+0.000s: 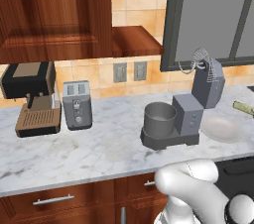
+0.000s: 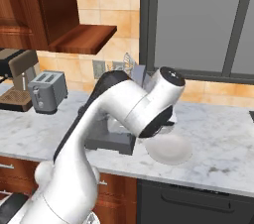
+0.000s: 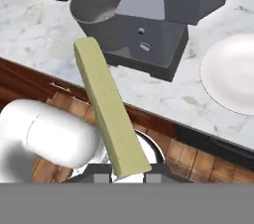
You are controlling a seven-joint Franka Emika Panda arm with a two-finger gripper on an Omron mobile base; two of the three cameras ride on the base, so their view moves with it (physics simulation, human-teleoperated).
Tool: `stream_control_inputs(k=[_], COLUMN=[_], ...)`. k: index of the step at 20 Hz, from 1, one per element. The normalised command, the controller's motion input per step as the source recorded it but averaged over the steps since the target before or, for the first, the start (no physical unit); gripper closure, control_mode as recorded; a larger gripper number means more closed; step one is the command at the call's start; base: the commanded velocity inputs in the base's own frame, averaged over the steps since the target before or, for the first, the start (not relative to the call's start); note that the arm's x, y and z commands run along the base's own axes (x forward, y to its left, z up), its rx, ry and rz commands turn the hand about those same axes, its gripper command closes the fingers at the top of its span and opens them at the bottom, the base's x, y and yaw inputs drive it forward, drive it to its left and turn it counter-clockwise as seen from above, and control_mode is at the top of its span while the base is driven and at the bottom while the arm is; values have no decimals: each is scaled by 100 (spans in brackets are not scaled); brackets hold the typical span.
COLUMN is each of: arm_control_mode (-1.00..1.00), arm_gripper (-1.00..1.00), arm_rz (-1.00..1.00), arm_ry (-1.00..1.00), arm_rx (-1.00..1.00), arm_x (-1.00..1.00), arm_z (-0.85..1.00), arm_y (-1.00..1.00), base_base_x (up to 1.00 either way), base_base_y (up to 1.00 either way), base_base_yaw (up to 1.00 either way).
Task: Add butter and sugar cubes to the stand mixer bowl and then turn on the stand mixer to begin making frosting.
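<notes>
Hand view shows the butter (image 3: 110, 110), a pale yellow-olive stick, rising from the bottom of the picture, where the gripper's tips are, and reaching toward the stand mixer bowl (image 3: 101, 1). The tips themselves show on either side of the stick, so I see that the gripper is pinched on its lower end, with the jaws only a little apart. The stick hangs in front of the counter edge and the wooden cabinet fronts, its upper end already over the marble counter (image 1: 99, 148).

The step in hand, as I judge it, is to carry the butter to the bowl. To do it well, the hand should travel forward and to the left, past the mixer's column. The free end should be above the bowl opening before the grip is released, because the stick is long and could catch on the rim.

On the left base view the stand mixer (image 1: 191, 114) has its head tilted back, so the bowl (image 1: 159, 119) is open from above. A white plate (image 1: 221, 129) lies just beside the mixer, on its right
</notes>
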Motion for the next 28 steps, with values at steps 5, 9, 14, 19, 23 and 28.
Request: stream_control_inputs(k=[5, 9, 14, 19, 23, 28], arm_control_mode=[-100, -100, -100, -100, -100, -100], arm_gripper=[100, 100, 100, 100, 100, 100], arm_rz=[0, 0, 0, 0, 0, 0], arm_ry=[0, 3, 8, 9, 6, 0], arm_rx=[-13, -12, -10, -9, -7, -5], arm_x=[-2, 6, 17, 53, 65, 40], arm_z=[24, 10, 1, -2, -11, -20], arm_y=[100, 100, 100, 99, 72, 20], base_base_x=[0, 0, 0, 0, 0, 0], base_base_y=[0, 0, 0, 0, 0, 0], base_base_yaw=[0, 0, 0, 0, 0, 0])
